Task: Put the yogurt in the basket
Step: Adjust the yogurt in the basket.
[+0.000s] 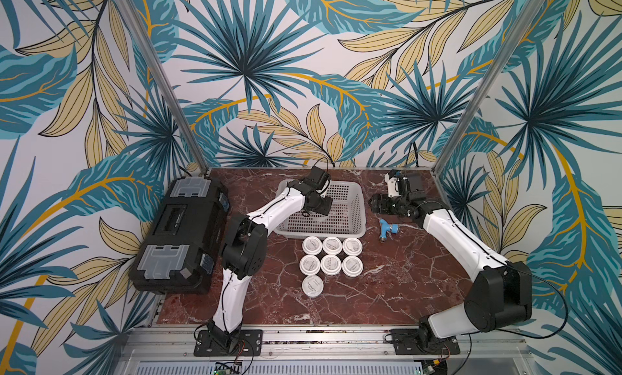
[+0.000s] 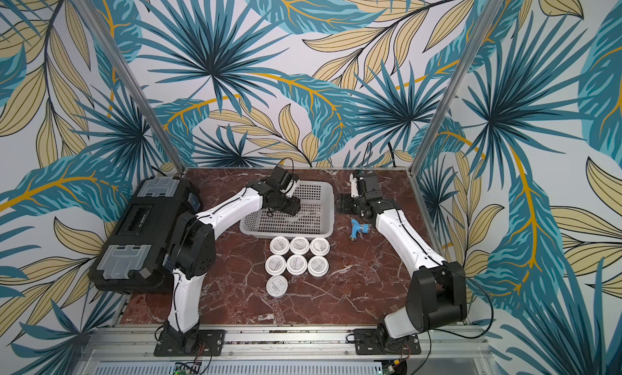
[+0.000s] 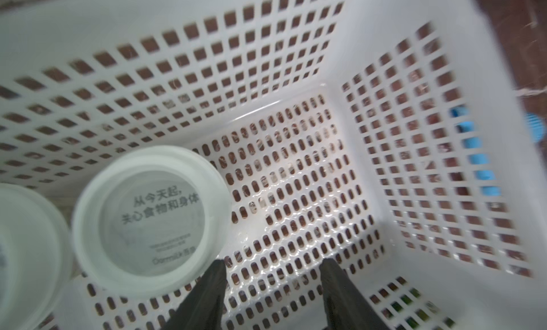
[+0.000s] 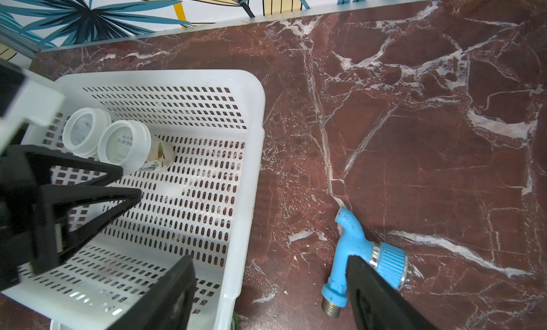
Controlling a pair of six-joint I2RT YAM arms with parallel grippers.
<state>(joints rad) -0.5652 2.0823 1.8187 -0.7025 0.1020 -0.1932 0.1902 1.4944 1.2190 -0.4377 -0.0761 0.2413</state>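
There's the left gripper (image 3: 272,262) inside the basket (image 3: 349,47), fingers apart and empty, just beside an upright yogurt jar (image 3: 151,222). Lift off-line and a finger may clip it, knocking it over. The right gripper (image 4: 269,259), fingers spread, hangs above the blue hose nozzle (image 4: 352,245). Seven yogurt jars (image 1: 331,264) wait outside.

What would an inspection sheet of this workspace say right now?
Surface: red-brown marble-patterned tabletop, no damage seen.
Job's things: white perforated plastic basket at the back; seven small round white-lidded yogurt jars on the tabletop before it; two more jars inside, both upright.
Clutter: black plastic toolbox with clear lid compartments; blue plastic hose nozzle beside the basket.
Grippers: left tool open, empty, over the basket; right tool open, empty.
Cables: black cables along both arms.
Surroundings: leaf-print walls, aluminium frame posts.
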